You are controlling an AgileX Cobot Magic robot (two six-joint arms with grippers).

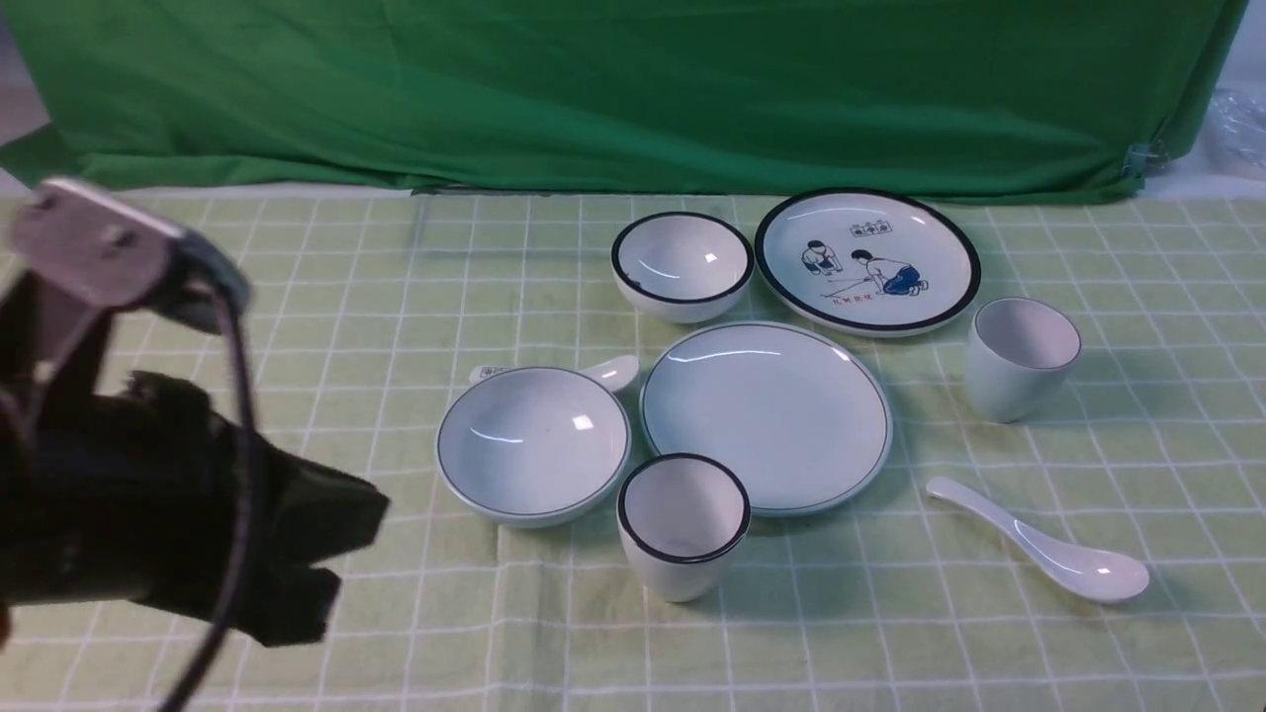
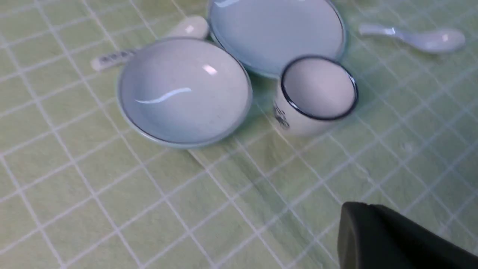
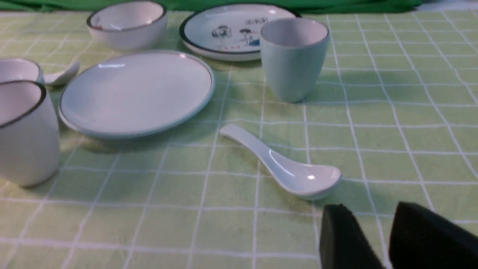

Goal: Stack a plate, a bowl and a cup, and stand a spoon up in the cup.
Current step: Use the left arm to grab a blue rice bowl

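Likely bowl (image 1: 532, 442) first: left gripper (image 1: 326, 554), clenched empty, must open and pinch its rim; right gripper (image 3: 373, 228) parted, empty.

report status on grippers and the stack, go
Status: left gripper shut, empty; right gripper open, empty. Nothing stacked: plate, bowl, cup, spoon separate on the cloth. Watch the black-rimmed cup, close between bowl and plate.

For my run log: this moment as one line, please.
stack: not begun; plate, bowl, cup, spoon: unstacked; left gripper: shut, empty; right gripper: open, empty
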